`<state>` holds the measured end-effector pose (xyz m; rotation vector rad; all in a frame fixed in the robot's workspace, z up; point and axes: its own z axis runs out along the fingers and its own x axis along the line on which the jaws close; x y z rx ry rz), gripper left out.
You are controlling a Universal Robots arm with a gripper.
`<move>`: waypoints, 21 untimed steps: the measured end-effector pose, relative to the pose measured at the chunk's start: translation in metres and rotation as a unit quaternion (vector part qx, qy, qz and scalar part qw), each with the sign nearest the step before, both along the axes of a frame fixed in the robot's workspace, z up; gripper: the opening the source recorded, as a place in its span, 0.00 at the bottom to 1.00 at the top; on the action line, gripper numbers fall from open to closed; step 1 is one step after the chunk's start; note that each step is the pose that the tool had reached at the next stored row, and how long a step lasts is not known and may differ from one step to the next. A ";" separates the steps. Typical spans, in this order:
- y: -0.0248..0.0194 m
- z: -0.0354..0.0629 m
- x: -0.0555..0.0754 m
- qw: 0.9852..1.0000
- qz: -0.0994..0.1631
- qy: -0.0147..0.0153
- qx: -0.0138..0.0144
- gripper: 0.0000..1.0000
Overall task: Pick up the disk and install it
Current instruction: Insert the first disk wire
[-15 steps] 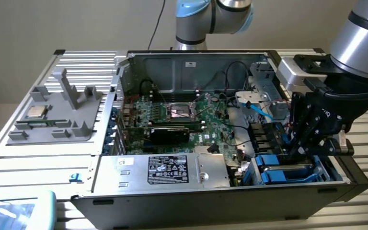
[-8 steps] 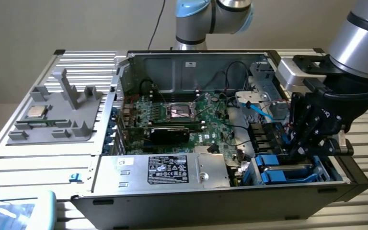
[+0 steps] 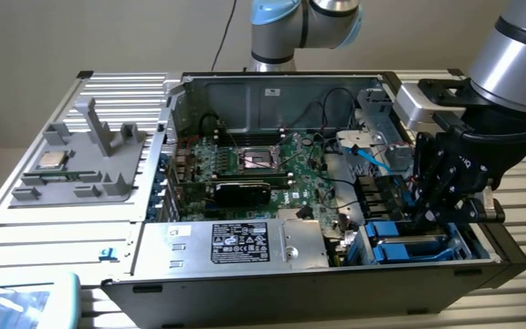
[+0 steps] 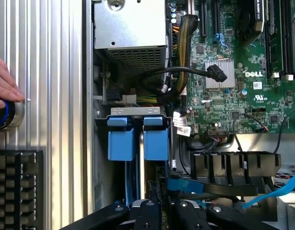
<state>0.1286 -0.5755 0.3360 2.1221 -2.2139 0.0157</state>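
The disk (image 3: 409, 241) lies low in the drive bay at the near corner of the open computer case, on the exterior view's right, its silver face framed by the blue carrier. In the wrist view the carrier's two blue tabs (image 4: 121, 141) sit side by side in the bay, with a blue rail running back toward me. My gripper (image 3: 427, 219) reaches down into that bay from above. Its black fingers stand close together over the carrier's near end (image 4: 154, 203) and seem closed on it. The disk's label is hidden.
The big silver box with a black label (image 3: 235, 243) sits beside the bay. The motherboard (image 3: 263, 164) fills the case's middle, and a loose blue cable (image 3: 372, 161) runs nearby. A grey fixture (image 3: 71, 164) holds a small chip outside. A hand (image 4: 4, 91) rests on a knob by a keyboard (image 4: 18, 187).
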 end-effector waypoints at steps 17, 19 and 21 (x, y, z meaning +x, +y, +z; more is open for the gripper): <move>0.0021 0.0022 0.000 1.000 0.000 0.000 -0.002 0.16; 0.0022 0.0018 0.000 1.000 0.000 0.000 -0.002 0.16; 0.0022 0.0013 0.000 1.000 0.000 0.000 -0.002 0.16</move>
